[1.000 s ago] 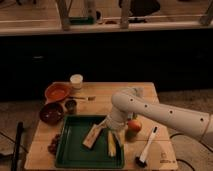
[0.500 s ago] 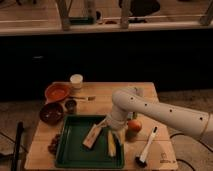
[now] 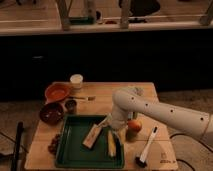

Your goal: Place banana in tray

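Note:
The dark green tray (image 3: 75, 147) sits on the wooden table at the front left. The pale yellow banana (image 3: 111, 144) lies lengthwise inside the tray near its right rim. A tan flat block (image 3: 93, 135) lies in the tray beside it. My gripper (image 3: 113, 130) hangs from the white arm just above the far end of the banana, over the tray's right side. I cannot tell whether it touches the banana. A round orange fruit (image 3: 134, 126) sits on the table just right of the gripper.
An orange bowl (image 3: 56, 92), a brown bowl (image 3: 51, 113), a small dark cup (image 3: 71, 105) and a white cup (image 3: 76, 81) stand behind the tray. A white brush (image 3: 147, 152) lies at the front right. Dark red bits (image 3: 52, 145) lie left of the tray.

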Robot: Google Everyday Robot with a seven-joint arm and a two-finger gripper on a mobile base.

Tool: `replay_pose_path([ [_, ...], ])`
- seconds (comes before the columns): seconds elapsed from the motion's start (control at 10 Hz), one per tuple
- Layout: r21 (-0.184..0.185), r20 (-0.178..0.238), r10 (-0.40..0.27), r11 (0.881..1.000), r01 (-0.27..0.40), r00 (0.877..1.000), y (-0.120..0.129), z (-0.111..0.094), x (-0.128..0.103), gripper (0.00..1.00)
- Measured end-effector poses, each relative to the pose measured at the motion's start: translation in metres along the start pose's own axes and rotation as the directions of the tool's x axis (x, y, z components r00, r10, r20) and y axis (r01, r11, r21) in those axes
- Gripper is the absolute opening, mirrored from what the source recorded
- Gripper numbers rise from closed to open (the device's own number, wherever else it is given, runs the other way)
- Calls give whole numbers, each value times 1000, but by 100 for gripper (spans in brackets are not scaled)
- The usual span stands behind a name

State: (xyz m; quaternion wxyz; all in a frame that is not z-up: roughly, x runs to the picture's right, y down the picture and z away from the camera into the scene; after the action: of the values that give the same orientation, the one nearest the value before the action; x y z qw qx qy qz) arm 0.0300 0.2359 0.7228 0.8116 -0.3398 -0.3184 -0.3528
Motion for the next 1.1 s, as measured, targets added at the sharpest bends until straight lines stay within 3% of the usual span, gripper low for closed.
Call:
replay_pose_path([
  [1.1, 21, -2, -19, 1000, 19, 1000, -2, -3, 3, 80],
])
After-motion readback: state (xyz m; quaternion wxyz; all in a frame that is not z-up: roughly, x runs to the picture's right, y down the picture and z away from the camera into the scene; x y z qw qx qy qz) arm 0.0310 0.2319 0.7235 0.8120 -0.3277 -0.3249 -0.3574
